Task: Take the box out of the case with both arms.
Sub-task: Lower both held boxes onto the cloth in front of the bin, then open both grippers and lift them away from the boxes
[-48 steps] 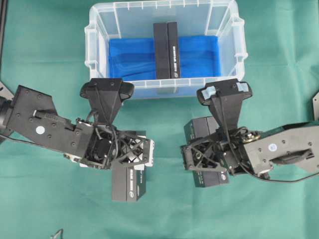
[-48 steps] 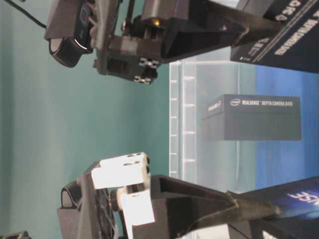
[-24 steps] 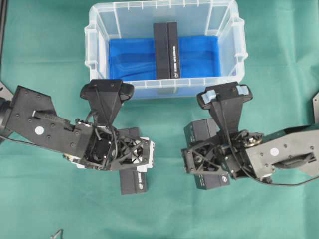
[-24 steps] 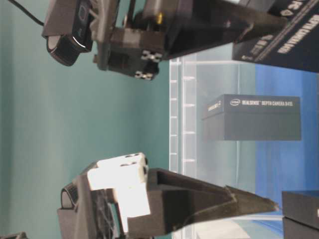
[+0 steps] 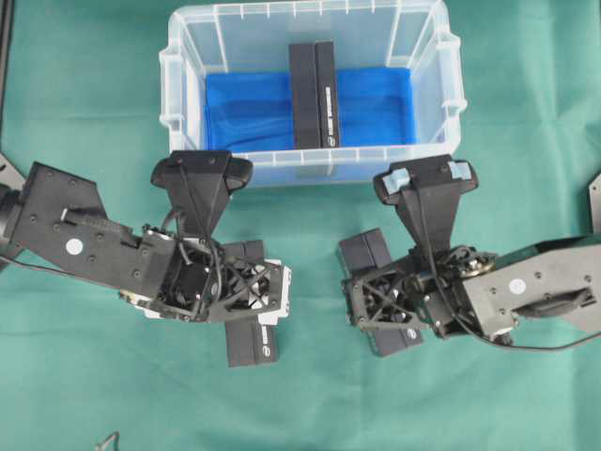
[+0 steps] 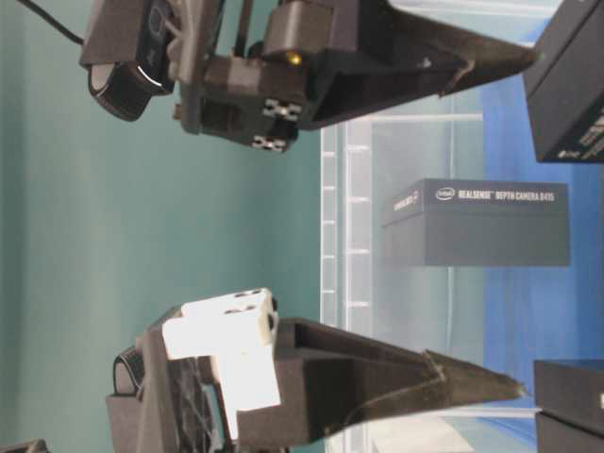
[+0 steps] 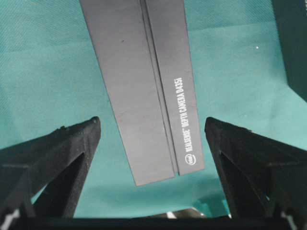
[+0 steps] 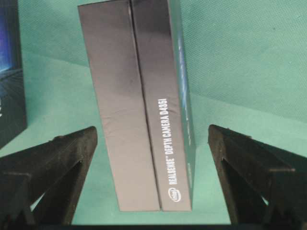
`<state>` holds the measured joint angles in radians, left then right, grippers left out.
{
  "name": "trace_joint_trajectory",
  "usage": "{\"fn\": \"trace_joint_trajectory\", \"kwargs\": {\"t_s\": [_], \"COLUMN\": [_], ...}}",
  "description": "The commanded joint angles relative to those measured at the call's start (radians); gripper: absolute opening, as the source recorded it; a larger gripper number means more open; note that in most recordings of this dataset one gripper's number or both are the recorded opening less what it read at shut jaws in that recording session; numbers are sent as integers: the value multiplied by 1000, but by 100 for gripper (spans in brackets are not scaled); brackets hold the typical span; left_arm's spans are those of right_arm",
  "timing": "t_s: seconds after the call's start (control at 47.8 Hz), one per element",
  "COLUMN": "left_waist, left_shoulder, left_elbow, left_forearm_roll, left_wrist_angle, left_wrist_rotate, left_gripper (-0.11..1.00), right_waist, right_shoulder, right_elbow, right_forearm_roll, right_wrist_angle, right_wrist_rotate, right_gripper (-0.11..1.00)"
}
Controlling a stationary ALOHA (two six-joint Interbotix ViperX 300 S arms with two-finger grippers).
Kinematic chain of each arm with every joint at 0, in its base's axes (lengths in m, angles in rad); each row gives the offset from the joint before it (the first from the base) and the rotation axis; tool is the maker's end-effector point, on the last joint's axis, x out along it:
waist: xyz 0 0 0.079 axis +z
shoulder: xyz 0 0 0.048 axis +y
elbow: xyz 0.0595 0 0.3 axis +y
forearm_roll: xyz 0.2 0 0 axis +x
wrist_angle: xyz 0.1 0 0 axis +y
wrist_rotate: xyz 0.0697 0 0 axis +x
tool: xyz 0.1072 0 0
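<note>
The clear case stands at the back, with a blue sheet on its bottom and one dark box on edge in its middle; that box also shows in the table-level view. My left gripper, the one with white parts, is open above a second dark box on the green cloth. In the left wrist view the box lies between the spread fingers, untouched by my left gripper. My right gripper is open over a third box. In the right wrist view that box stands free of my right gripper.
Green cloth covers the table. The case wall stands just beyond both grippers. The two outside boxes sit apart in front of the case. A small metal piece lies at the front left. Dark fixtures sit at the left and right edges.
The left gripper opened and its box went down onto the cloth. In the last half second the right gripper opened, and its box dropped lower and turned slightly.
</note>
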<state>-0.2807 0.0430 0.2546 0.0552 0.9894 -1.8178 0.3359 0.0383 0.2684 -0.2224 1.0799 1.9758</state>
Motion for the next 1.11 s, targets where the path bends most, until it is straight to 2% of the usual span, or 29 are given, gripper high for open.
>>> {"fn": "trace_joint_trajectory", "kwargs": {"t_s": [0.0,0.272,0.44,0.607,1.089], "left_waist": [-5,-5,0,3,48], "left_shoulder": [-15,-15,-23,-44,-95], "left_elbow": [-25,-46,-106,-184,-443], "left_forearm_roll": [0,-3,0,17,37], "left_wrist_angle": [-2,31,124,252,541], "left_wrist_rotate": [-3,-9,-2,14,75], "left_gripper": [85,85,85,85,85], "right_waist": [3,3,3,3,-18], "right_shoulder": [-12,-25,-52,-83,-110], "right_elbow": [-28,-46,-75,-141,-416], "right_forearm_roll": [0,2,2,0,-25], "right_wrist_angle": [3,6,46,149,482], "right_wrist_rotate": [2,-14,-32,-58,-196], "right_gripper": [94,94,93,93,93]}}
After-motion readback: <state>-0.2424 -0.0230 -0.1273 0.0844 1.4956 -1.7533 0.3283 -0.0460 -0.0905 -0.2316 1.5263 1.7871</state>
